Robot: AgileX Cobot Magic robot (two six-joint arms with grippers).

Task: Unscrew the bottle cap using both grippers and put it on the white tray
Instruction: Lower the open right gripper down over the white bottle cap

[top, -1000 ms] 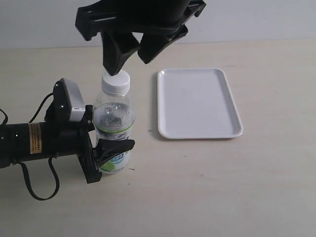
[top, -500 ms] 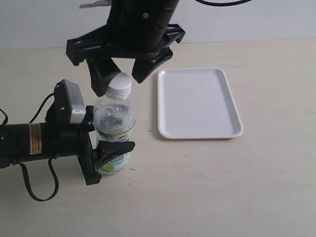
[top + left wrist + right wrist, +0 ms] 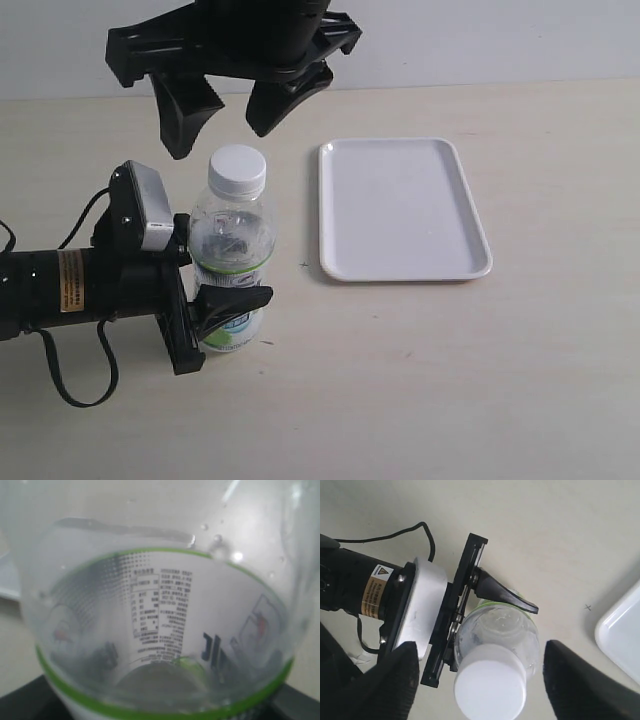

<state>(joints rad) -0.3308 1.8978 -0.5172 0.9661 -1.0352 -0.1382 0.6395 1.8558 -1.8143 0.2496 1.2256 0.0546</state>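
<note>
The clear bottle point(image 3: 232, 240) with its white-and-green label stands upright on the table, and the white bottle cap point(image 3: 238, 170) sits on its neck. My left gripper point(image 3: 228, 285) comes in from the left and is shut on the bottle's lower body. In the left wrist view the bottle point(image 3: 160, 630) fills the frame. My right gripper point(image 3: 228, 115), the big black claw, hangs open above the cap, one finger on each side and touching nothing. From the right wrist the cap point(image 3: 490, 682) lies between the wide-apart fingers point(image 3: 385, 680). The white tray point(image 3: 400, 210) lies to the right of the bottle.
The left arm's black body with its yellow label point(image 3: 70, 280) and a loose cable point(image 3: 55, 375) are above the table at the left. A tray corner point(image 3: 625, 630) shows in the right wrist view. Beige table point(image 3: 450, 380) stretches in front.
My right gripper has opened a little and moved off the cap, which stays on the bottle. The left gripper and the bottle have not moved.
</note>
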